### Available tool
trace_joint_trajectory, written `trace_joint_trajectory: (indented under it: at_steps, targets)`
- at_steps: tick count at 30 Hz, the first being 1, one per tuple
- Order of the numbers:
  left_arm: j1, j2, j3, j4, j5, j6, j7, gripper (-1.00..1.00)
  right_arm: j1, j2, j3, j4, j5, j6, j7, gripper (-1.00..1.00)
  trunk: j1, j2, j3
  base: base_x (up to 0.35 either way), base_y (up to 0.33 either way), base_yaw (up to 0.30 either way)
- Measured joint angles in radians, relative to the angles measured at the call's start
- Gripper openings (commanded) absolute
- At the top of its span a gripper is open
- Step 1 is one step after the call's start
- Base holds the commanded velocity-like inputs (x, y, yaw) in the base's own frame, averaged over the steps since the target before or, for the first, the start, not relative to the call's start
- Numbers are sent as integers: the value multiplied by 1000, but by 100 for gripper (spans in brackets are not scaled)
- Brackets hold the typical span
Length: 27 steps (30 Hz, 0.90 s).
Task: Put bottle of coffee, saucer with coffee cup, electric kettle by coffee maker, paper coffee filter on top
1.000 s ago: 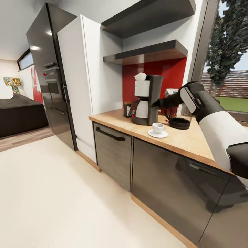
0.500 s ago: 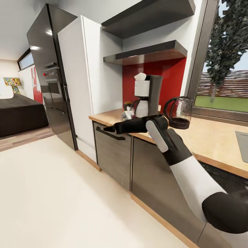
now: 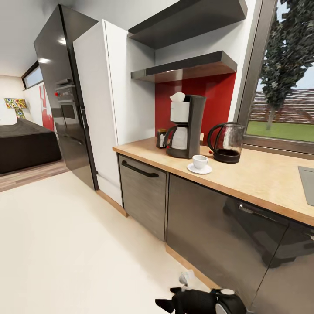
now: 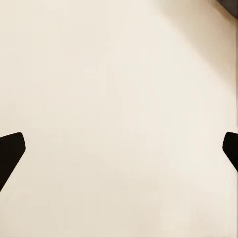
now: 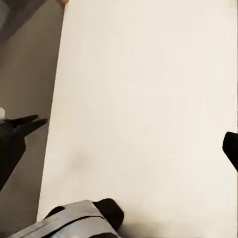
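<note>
Home kitchen, countertop (image 3: 261, 174), fridge (image 3: 61, 87), shelves (image 3: 187, 67)

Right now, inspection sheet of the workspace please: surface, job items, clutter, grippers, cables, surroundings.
Surface: wooden countertop, level, over dark cabinet fronts.
Job's things: coffee maker on the countertop with a paper filter on top; coffee bottle beside it on the wall side; cup sitting on the saucer in front; kettle on the window side.
Clutter: nothing seen.
Grippers: left gripper open over bare floor; right gripper open, also over floor, empty.
Cables: nothing seen.
Surroundings: two wall shelves, red backsplash, tall fridge, window, pale floor.
</note>
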Motion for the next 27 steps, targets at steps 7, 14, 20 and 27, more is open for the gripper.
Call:
trace_joint_trajectory:
  at_steps: [7, 14, 20, 27]
  targets:
    - [0, -2, 9, 0, 0, 14, -26, 100, 110, -124, -5, 480, 8, -408, 125, 100, 0, 0, 0, 0, 0, 0]
    - [0, -3, 7, 0, 1, 16, -28, 100, 116, -167, -13, 708, 1, -564, 164, 100, 0, 0, 0, 0, 0, 0]
    - [0, -3, 8, 0, 0, 16, -28, 100, 116, -190, -14, 745, -2, -594, 163, 100, 0, 0, 0, 0, 0, 0]
    - [0, -4, 7, 0, 0, 16, -29, 100, 116, -193, -16, 749, -3, -597, 163, 100, 0, 0, 0, 0, 0, 0]
